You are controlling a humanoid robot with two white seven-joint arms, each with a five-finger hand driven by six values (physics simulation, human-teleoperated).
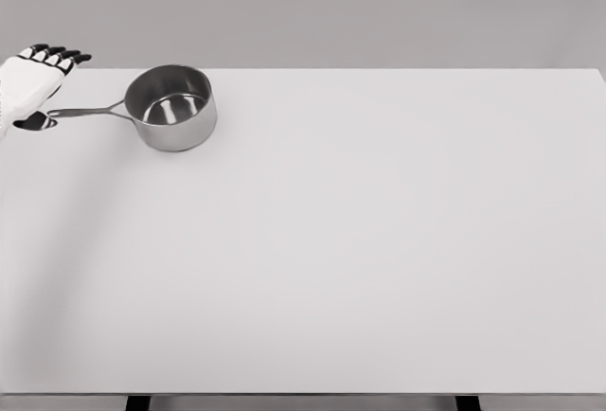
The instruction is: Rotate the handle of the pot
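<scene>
- Head view: we count one pot (171, 108), one handle (87, 111), one hand (33, 84) and one table (360, 241).
- The pot stands upright near the table's far left corner, its handle pointing left toward the left edge.
- Our left hand sits at the picture's left edge, right at the handle's end, fingers stretched out and close together, thumb below the handle; we cannot tell if it grips.
- Wide bare tabletop lies right of the pot and in front of it.

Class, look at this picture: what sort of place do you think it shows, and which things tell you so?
Probably a bare simulated test bench, not a kitchen: a plain white table, a blank grey backdrop, one steel pot, and the robot's left hand by its handle.
</scene>
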